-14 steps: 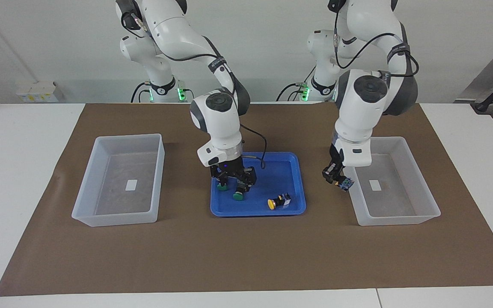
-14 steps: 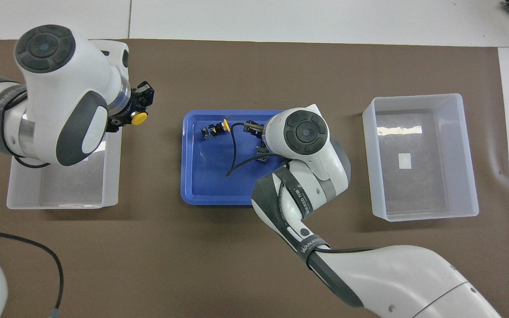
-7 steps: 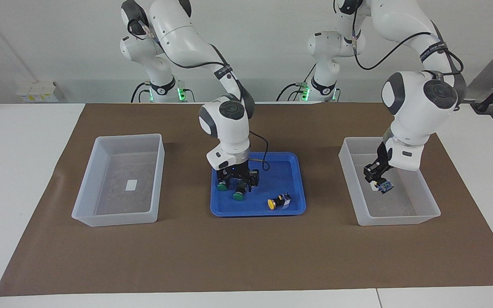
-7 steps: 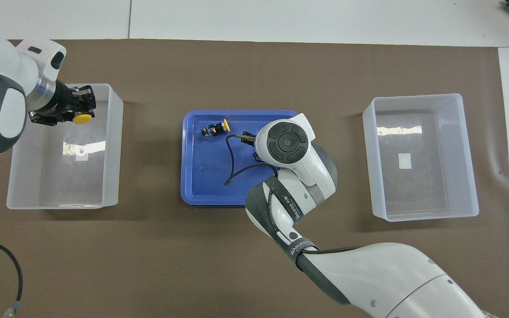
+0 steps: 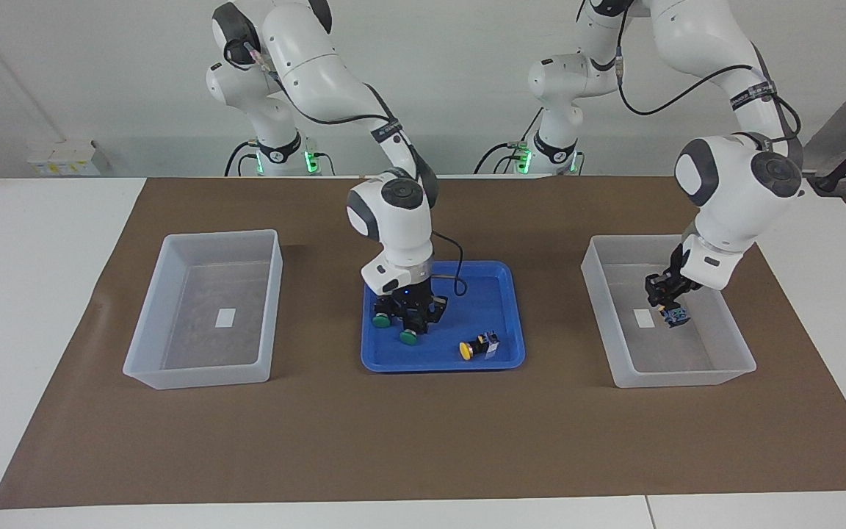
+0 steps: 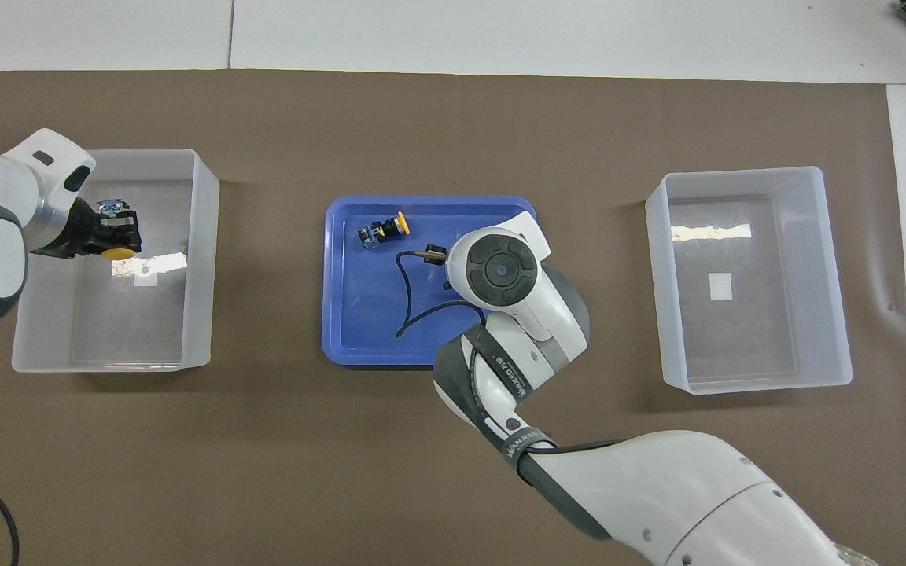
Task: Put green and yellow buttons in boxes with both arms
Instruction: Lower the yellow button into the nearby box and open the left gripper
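The left tool (image 5: 671, 303) hangs inside the box (image 5: 731, 371) at the left arm's end of the table, pinching a yellow button (image 6: 117, 253) above the floor, beside the white label (image 5: 642, 318) and toward the box's outer long wall, so the drop is straight down. The right tool (image 5: 407, 312) is down in the blue tray (image 5: 511, 308), closing on one of two green buttons (image 5: 380, 320) in the tray's corner toward the right arm. A second yellow button (image 5: 476, 347) lies on its side near the tray's opposite corner, a blocky black body, round cap pointing toward the right arm's end; the other box (image 5: 173, 371) holds only its label
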`<state>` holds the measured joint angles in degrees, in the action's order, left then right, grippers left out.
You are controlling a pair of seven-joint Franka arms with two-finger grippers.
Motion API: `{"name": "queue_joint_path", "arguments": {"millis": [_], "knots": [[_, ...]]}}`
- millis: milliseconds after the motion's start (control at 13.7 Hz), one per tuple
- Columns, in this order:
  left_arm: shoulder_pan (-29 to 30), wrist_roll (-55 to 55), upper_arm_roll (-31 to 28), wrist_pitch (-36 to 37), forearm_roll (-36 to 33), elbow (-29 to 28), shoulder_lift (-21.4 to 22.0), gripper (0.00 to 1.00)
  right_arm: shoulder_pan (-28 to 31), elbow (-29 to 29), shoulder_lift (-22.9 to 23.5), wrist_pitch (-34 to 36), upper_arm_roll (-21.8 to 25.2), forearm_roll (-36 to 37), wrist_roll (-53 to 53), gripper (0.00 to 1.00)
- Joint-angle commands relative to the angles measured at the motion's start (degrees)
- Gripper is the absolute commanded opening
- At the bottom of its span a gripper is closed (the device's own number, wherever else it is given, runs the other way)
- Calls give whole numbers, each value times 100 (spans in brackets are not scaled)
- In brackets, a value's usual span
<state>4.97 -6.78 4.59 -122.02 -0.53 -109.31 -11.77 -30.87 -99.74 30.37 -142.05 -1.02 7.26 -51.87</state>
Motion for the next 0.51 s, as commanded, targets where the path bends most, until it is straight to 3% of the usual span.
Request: {"name": "queue_joint_path", "arguments": {"millis": [0, 438], "knots": [[39, 431, 6, -707, 70, -783, 254, 0, 63, -37, -188, 229, -4, 161, -174, 0], [57, 528, 6, -1684, 70, -1092, -246, 0, 747, -98, -1409, 1476, -4, 135, 115, 0]]}}
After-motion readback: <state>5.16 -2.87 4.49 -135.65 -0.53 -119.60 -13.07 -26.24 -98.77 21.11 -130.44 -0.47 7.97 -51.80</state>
